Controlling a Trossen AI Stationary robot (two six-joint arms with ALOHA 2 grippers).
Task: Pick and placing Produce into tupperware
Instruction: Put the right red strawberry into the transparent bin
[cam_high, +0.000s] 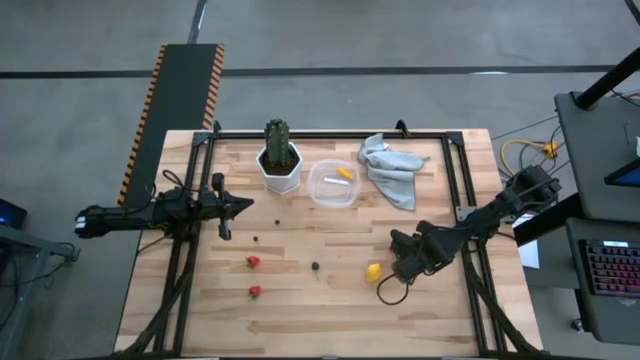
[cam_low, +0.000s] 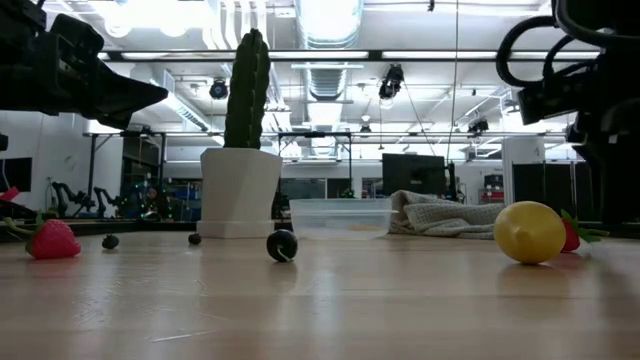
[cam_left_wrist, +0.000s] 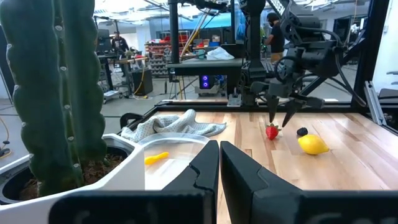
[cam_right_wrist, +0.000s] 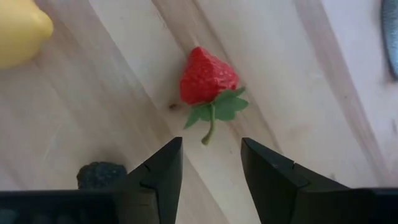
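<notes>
Across the wooden table (cam_high: 330, 300), the largest item is the grey cloth (cam_high: 391, 168) at the far edge, beside the clear tupperware (cam_high: 333, 184), which holds a yellow-orange stick (cam_high: 344, 174). Left of it stands the cactus (cam_high: 277, 143) in its white pot (cam_high: 280, 172). Nearer, the right gripper (cam_right_wrist: 210, 163) hangs with fingers spread just above a strawberry (cam_right_wrist: 208, 78), empty, with the lemon (cam_high: 373, 271) close by. Off to the left, the left gripper (cam_high: 243, 207) is pressed together, holding nothing. Two more strawberries (cam_high: 253, 262) and dark berries (cam_high: 315, 266) lie scattered.
</notes>
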